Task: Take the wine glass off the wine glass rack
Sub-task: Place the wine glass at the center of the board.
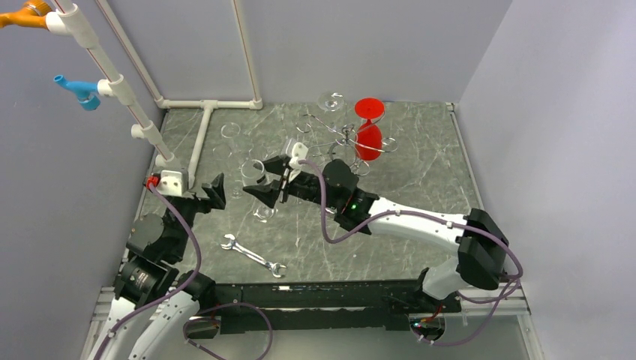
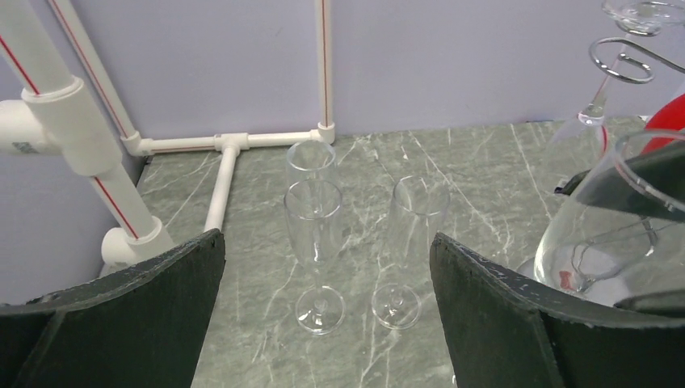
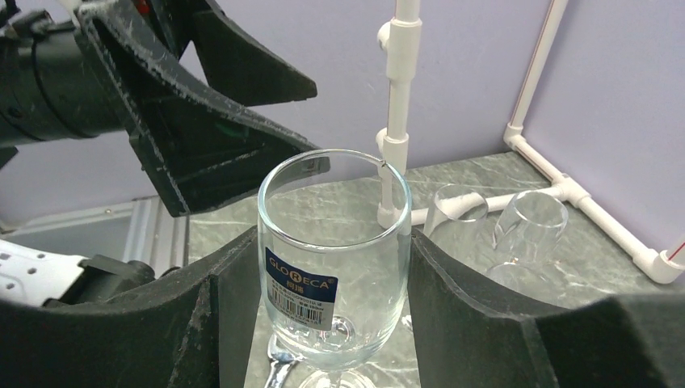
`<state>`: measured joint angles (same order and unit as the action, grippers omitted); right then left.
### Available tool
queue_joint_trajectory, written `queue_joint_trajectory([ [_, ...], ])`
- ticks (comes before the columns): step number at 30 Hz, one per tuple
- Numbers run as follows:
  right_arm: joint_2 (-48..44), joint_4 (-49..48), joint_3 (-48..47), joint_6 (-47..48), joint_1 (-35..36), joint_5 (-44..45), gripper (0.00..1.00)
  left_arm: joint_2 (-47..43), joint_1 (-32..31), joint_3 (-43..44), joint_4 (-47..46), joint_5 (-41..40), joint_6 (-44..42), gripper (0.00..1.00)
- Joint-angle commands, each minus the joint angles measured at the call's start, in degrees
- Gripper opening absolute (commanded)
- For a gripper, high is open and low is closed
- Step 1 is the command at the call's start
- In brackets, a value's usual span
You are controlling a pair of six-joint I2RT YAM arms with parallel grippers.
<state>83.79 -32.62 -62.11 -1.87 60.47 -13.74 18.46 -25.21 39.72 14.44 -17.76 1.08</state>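
Note:
A clear wine glass [image 3: 335, 250] with a blue label stands upright between the fingers of my right gripper [image 3: 335, 242], which is shut on its bowl. From above, that glass [image 1: 253, 171] is left of the wine glass rack [image 1: 341, 135], well apart from it. The chrome wire rack holds a red glass [image 1: 369, 131] upside down and a clear one [image 1: 330, 101]. My left gripper [image 1: 214, 191] hangs open just left of the held glass, holding nothing. In the left wrist view its fingers [image 2: 161, 299] stand wide and the held glass [image 2: 614, 218] is at the right edge.
Three clear flutes [image 2: 315, 242] stand on the marble table ahead of the left gripper. A silver wrench [image 1: 253, 256] lies near the front. A white PVC pipe frame [image 1: 202, 135] runs along the back left. Grey walls close in the sides.

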Motion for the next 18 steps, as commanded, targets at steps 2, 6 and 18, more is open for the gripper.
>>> queue_joint_trajectory([
  [2, 1.9, -14.6, 1.7, 4.9, 1.7, 2.4, 0.00, -2.0, 0.2, -0.6, -2.3, -3.6, -0.4, 0.99],
  [6, 4.2, -16.8, 2.5, 5.0, 2.1, 3.3, 0.00, -3.3, 0.2, -1.1, -2.3, -4.9, -0.4, 0.99],
  [18, 12.0, -24.8, 4.3, 5.0, 3.5, 7.1, 0.00, -4.7, 0.2, -1.5, -2.2, -8.4, -2.8, 0.99],
])
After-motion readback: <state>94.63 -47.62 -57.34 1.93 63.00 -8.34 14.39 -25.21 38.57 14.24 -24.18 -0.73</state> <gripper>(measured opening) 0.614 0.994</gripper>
